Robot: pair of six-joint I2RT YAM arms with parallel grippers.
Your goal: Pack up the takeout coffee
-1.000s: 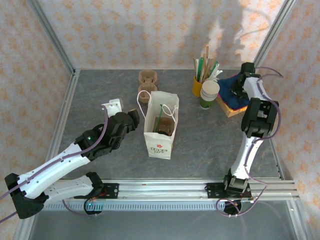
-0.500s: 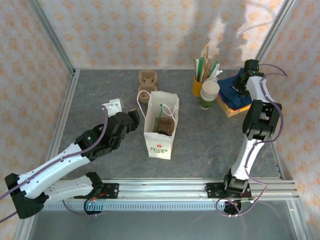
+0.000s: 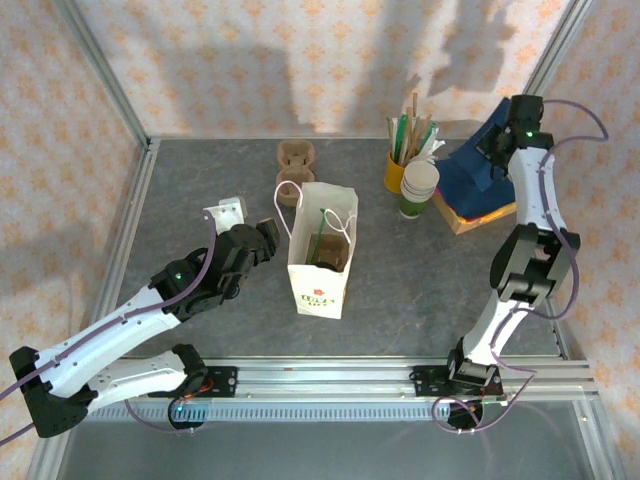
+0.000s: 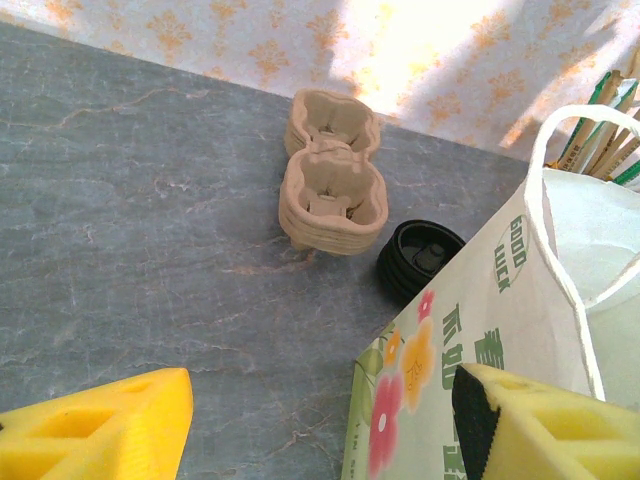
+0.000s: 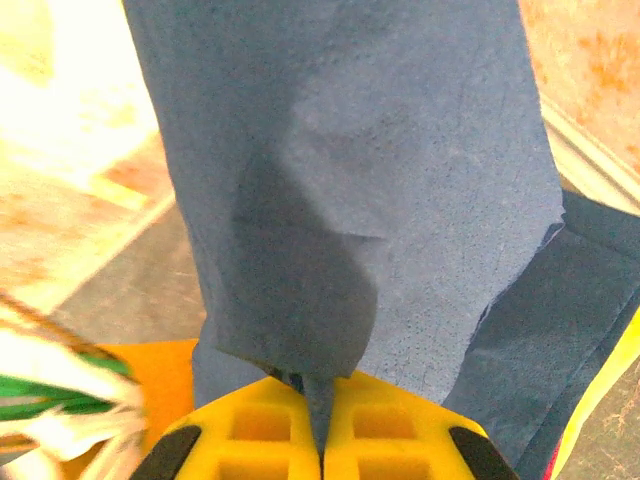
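Only the right arm has moved in the last second. It's swung up and back off the napkin pile, and the right gripper (image 3: 498, 143) now has its fingers pressed together on one blue napkin (image 5: 350, 180). The sheet trails from the pinch back toward the rest of the napkin stack (image 3: 478, 195) in its tan tray (image 3: 456, 222). The left arm hasn't budged: the left gripper (image 3: 264, 233) is parked just beside the paper bag (image 3: 318, 285), yellow fingers (image 4: 100, 425) spread wide and gripping nothing. My read is the coffee part is basically done and we're onto extras, with the napkin headed for the bag next. The takeout coffee (image 3: 328, 263) looks to be down in the bag already. I can just make out a dark round lid low inside, but the cup itself is hidden by the bag walls, so that's a guess. Also in the bag is a thin green stick (image 3: 319, 232) leaning against the side. As for the other containers, there's a yellow cup (image 3: 396, 175) stuffed with sticks and straws, with a lidless stack of white-and-green cups (image 3: 419, 187) just beside it. At the back sits an empty stack of pulp cup carriers (image 4: 330, 185), and between those and the bag is a black lid (image 4: 420, 257) on the table. Can't tell if that's one lid or several.
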